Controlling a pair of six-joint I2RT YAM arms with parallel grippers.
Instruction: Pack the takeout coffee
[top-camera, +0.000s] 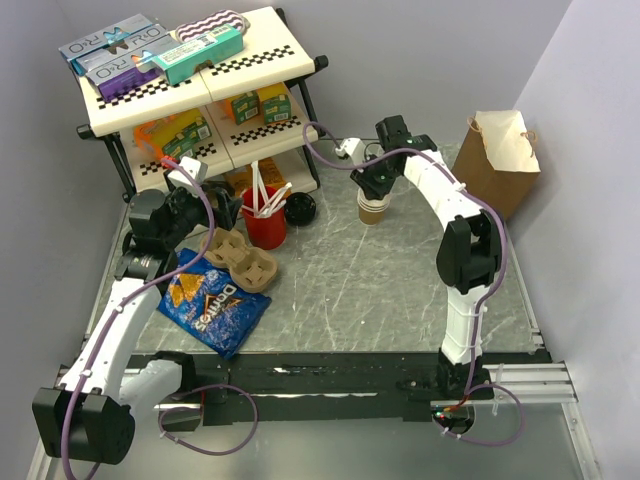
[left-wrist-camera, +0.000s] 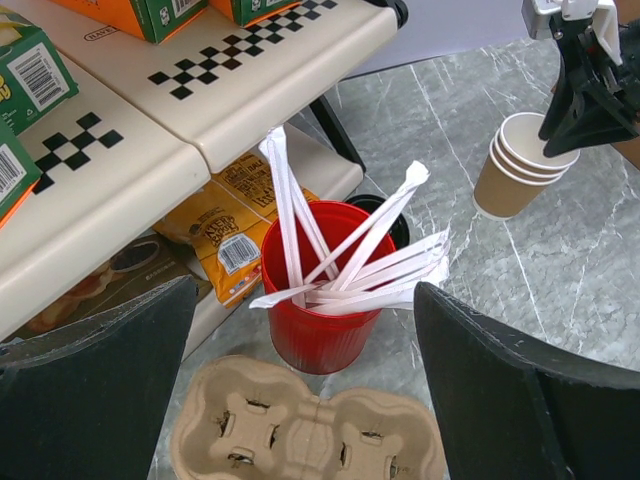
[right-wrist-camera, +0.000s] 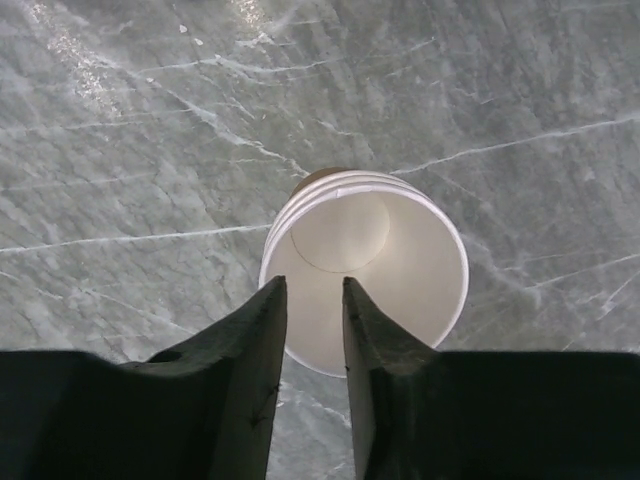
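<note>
grey marbled table (top-camera: 380, 290) between pale walls (top-camera: 590, 120). at far left, a two-tier checkered rack (top-camera: 200, 70) loaded with boxes (top-camera: 205, 45); at far right, a brown paper bag (top-camera: 500, 160), upright. near the rack's foot, a red cup (top-camera: 265, 228) of white sticks (top-camera: 262, 195), with a cardboard cup carrier (top-camera: 245, 260) just nearer and a blue chip bag (top-camera: 212, 308) nearer again. takeout coffee (top-camera: 300, 208) just right of the red cup, apart from both arms, only its black lid plain to see. left gripper (left-wrist-camera: 305, 290) above the red cup, spread wide, grasping nothing. right gripper (right-wrist-camera: 312, 285) down over a stack of lidless tan cups (top-camera: 373, 210) mid-table, jaws narrowed astride the top cup's near rim, one finger inside, one outside; impossible to tell whether clenched on it.
</note>
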